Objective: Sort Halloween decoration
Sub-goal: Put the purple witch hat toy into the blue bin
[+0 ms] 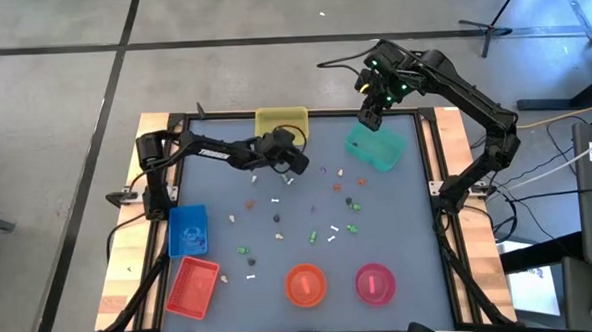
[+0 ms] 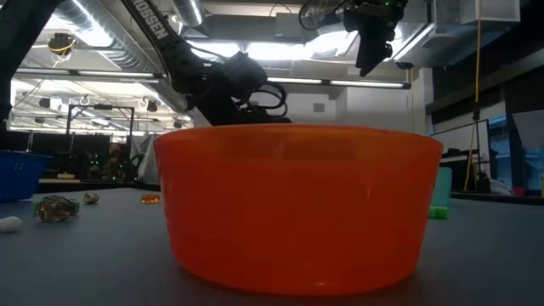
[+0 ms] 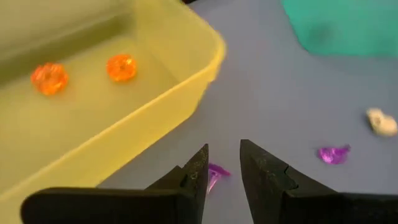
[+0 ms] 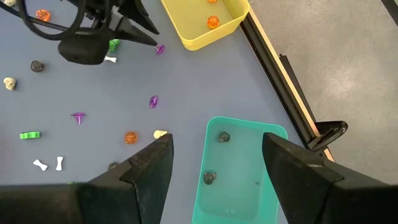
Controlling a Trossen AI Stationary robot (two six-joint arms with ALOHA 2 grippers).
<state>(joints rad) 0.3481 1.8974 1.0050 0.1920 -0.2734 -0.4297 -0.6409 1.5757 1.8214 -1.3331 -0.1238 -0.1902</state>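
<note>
Filling the low view right at the lens, our orange bowl is blocking most of the table, so we are judging progress from above. We are looking at a sort that is barely begun: the yellow tray is holding two orange trinkets, and the teal tray is holding two dark grey ones. Nothing shows in the blue tray, the red tray or the pink bowl (too small to be sure).

Most of the Halloween decoration is lying scattered on the table: white bones, green pieces, purple bits, beige skulls and more orange and grey ones.

Our left gripper is hanging low beside the yellow tray with its fingers a narrow gap apart, grasping nothing, and a purple trinket is lying just at their tips; we are judging that to be the next pick. Our right gripper is hovering over the teal tray, spread wide and carrying nothing.
</note>
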